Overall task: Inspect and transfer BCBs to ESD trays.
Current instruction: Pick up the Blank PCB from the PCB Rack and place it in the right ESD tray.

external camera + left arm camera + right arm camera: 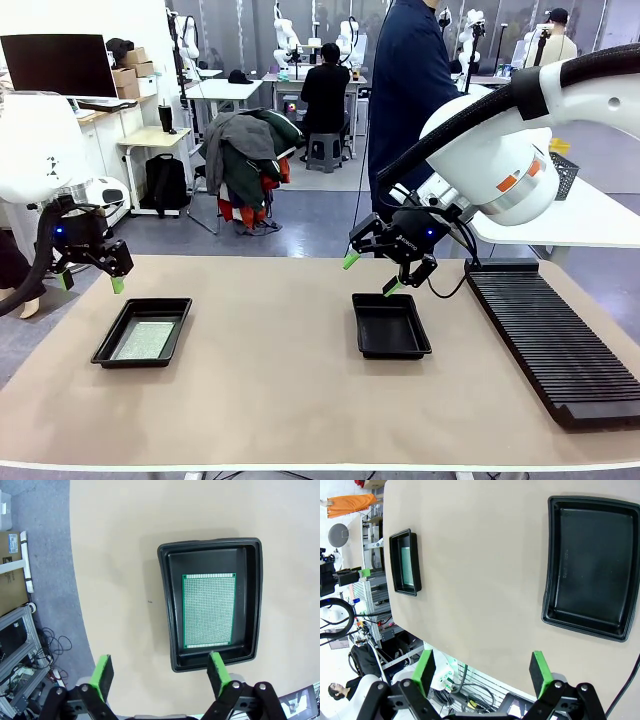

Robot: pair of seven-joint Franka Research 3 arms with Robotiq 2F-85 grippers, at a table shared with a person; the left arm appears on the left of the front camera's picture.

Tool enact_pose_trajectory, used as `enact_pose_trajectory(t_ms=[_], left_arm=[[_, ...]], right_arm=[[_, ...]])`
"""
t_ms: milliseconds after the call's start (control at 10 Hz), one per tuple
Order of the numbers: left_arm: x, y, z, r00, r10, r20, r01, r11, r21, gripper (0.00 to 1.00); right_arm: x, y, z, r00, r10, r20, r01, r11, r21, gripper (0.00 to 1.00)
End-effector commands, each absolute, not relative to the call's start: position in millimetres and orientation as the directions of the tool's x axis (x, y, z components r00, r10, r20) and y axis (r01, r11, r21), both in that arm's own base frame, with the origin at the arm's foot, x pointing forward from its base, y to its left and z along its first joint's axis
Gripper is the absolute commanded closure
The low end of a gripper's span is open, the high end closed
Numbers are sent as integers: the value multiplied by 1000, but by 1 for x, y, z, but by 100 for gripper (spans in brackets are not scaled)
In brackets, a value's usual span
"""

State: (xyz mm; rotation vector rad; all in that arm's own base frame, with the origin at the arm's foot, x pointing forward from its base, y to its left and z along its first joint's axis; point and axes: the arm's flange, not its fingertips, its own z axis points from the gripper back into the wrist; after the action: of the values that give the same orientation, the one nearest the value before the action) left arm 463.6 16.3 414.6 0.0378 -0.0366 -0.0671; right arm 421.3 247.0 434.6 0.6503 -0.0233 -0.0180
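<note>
**Now: one BCB point(208, 611) trayed, nothing gripped**

I see the thin, speckled grey-green board lying flat on the floor of the left tray point(167, 605), which is glossy black plastic with a rounded rim. My left gripper point(160, 675) hovers near that tray, jaws spread wide, holding nothing. My right gripper point(370, 275) hangs by the right tray point(357, 325), equally spread and empty. A ribbed black rack point(545, 340) lies beyond it on the tan table point(270, 390).

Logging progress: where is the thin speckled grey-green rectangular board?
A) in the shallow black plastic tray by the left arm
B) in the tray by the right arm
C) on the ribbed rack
A: the board lies flat in the left tray; the right tray holds none.
</note>
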Motion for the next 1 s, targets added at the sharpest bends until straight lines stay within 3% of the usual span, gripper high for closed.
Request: enact_pose_trajectory(t_ms=[0,900], left_arm=[[464,18,413,997,-64,40,63,997,39,0],[464,18,413,997,-64,40,63,997,39,0]], right_arm=[[423,250,434,999,-47,14,30,803,595,0],[423,250,434,999,-47,14,30,803,595,0]])
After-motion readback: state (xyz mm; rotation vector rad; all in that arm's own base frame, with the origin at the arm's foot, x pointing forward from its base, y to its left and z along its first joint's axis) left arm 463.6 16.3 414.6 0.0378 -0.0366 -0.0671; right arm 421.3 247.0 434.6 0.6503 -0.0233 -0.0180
